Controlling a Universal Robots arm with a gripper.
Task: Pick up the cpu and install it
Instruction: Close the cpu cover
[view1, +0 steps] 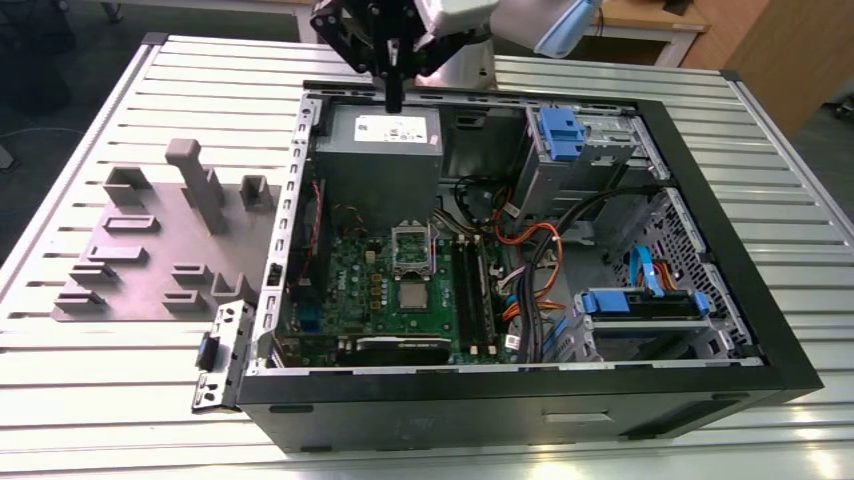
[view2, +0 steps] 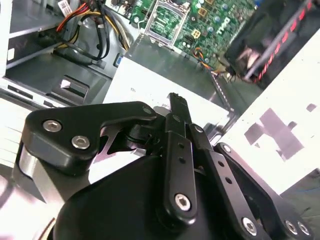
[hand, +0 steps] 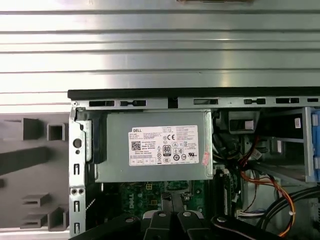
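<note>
Tool (view1: 394, 102) clenched, empty, upper centre of the exterior view over the grey power supply (view1: 378, 150); cpu (view1: 415, 296) lies flat on the green motherboard (view1: 350, 270), mid-frame, well apart.

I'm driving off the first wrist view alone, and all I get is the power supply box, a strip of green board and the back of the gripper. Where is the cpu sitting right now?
Observer: In the exterior view the cpu lies flat on the green motherboard, just below the silver socket bracket in that picture. I can't tell whether it is seated.
Operator: So the gripper isn't carrying it?
Observer: No. In the second wrist view the gripper is shut, its fingers are closed together, and no chip is visible between them.
</note>
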